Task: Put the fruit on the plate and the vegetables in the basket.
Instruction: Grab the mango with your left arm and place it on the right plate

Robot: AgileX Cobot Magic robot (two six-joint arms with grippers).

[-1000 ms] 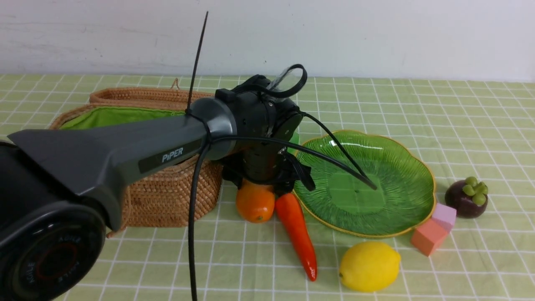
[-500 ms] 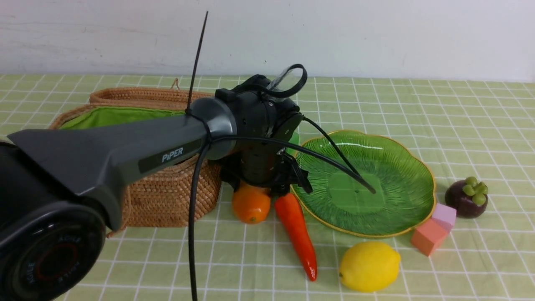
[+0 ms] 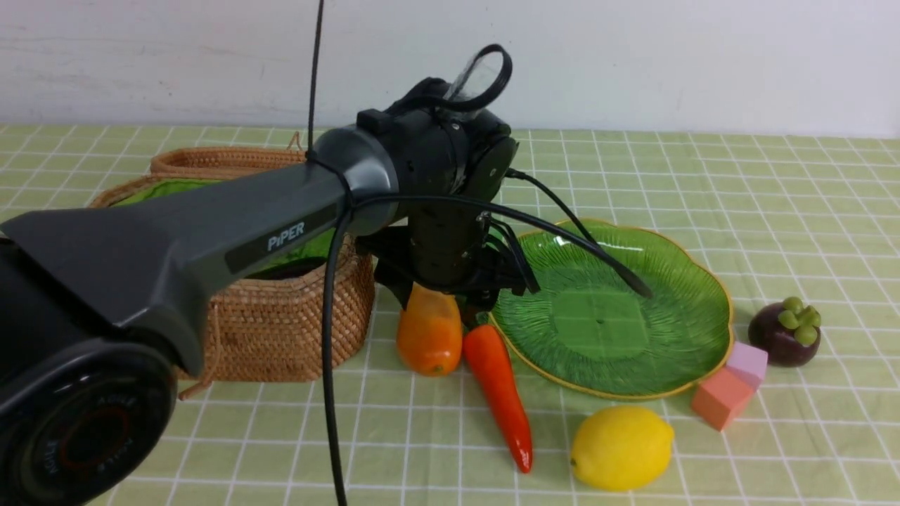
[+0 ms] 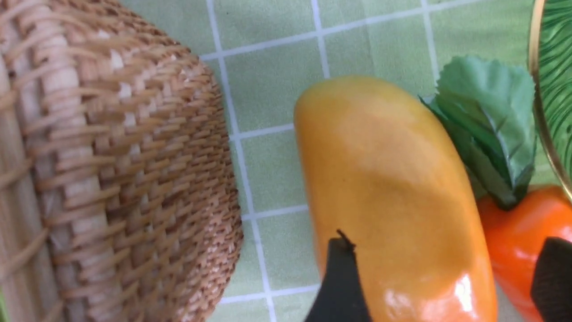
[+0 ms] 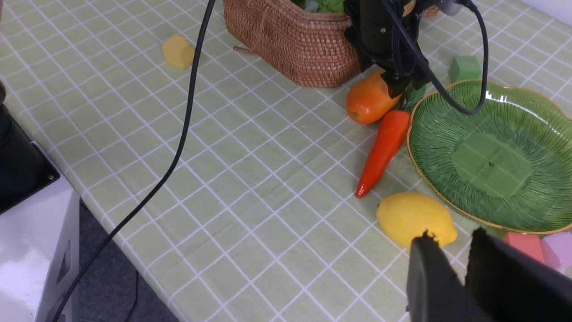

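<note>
The orange-yellow mango [image 3: 429,330] lies on the cloth between the basket [image 3: 281,323] and the carrot [image 3: 496,379]. My left gripper [image 3: 457,299] hovers just over the mango's far end; its jaws are open, with the mango [image 4: 393,188] below them and the carrot [image 4: 514,237] under one fingertip. The green plate [image 3: 612,309] is bare. The lemon [image 3: 622,446] lies in front of the plate, and the mangosteen [image 3: 784,334] to its right. My right gripper [image 5: 451,235] is partly open and empty, near the lemon [image 5: 413,217]. Something light green [image 5: 330,5] lies in the basket. The eggplant is hidden.
A salmon cube [image 3: 717,397] and a lilac cube [image 3: 747,362] touch the plate's front right rim. A green cube [image 5: 464,68] lies behind the plate and a yellow cube [image 5: 178,51] left of the basket. The left arm's cable [image 3: 327,393] hangs over the front cloth.
My left wrist has risen above the mango, so more of the mango shows. The mango shifted slightly but stays on the cloth. Nothing else moved.
</note>
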